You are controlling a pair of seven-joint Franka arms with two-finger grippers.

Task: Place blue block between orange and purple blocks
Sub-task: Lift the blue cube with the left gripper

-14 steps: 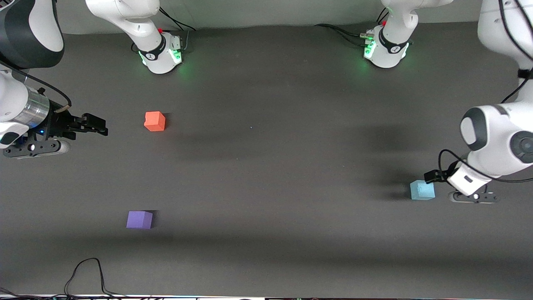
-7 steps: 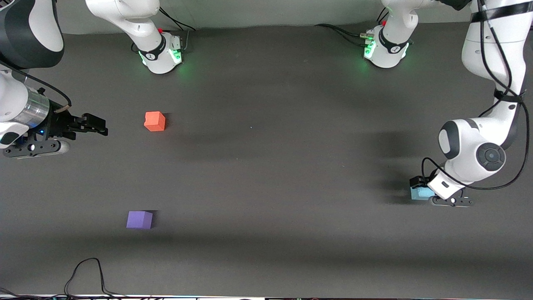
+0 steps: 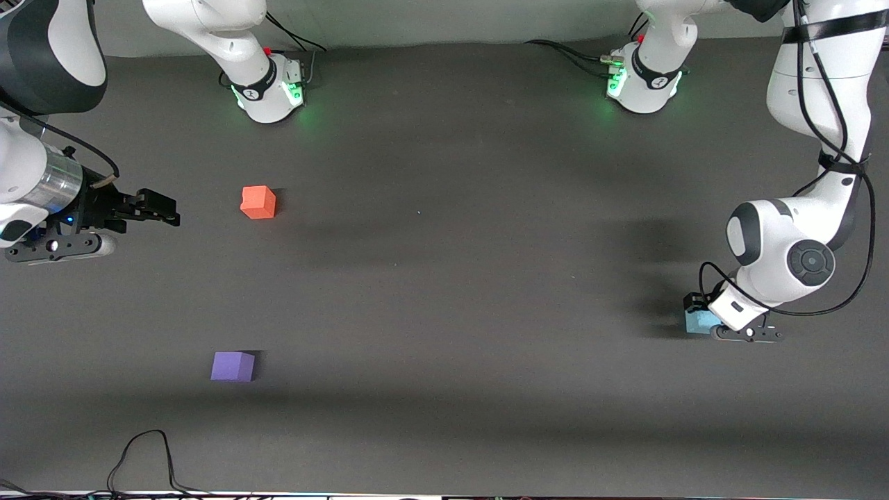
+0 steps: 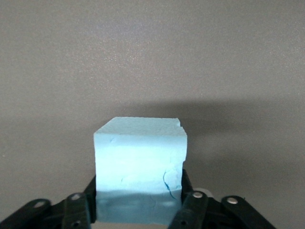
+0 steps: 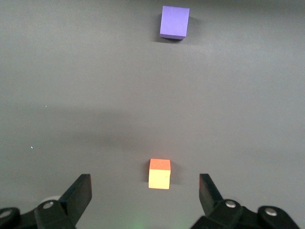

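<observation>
The blue block (image 3: pixel 695 323) rests on the dark table at the left arm's end, mostly covered by the left arm's hand. My left gripper (image 3: pixel 703 318) is down around it. The left wrist view shows the blue block (image 4: pixel 139 162) filling the gap of the left gripper (image 4: pixel 138 185), a finger pressed against each side. The orange block (image 3: pixel 258 202) and the purple block (image 3: pixel 233 366) sit apart toward the right arm's end, purple nearer the front camera. My right gripper (image 3: pixel 170 210) waits open beside the orange block. From that wrist, the orange block (image 5: pixel 159 174) and purple block (image 5: pixel 174 22) lie ahead of the right gripper (image 5: pixel 145 180).
The two arm bases (image 3: pixel 267 90) (image 3: pixel 642 83) stand along the table's farthest edge. A black cable (image 3: pixel 142 455) loops at the table's nearest edge, closer to the front camera than the purple block. A wide stretch of bare table (image 3: pixel 451 292) separates the blue block from the other two.
My left gripper slid over the blue block from the left arm's end of the table, dropped around it and closed on its sides. The right arm has not moved.
</observation>
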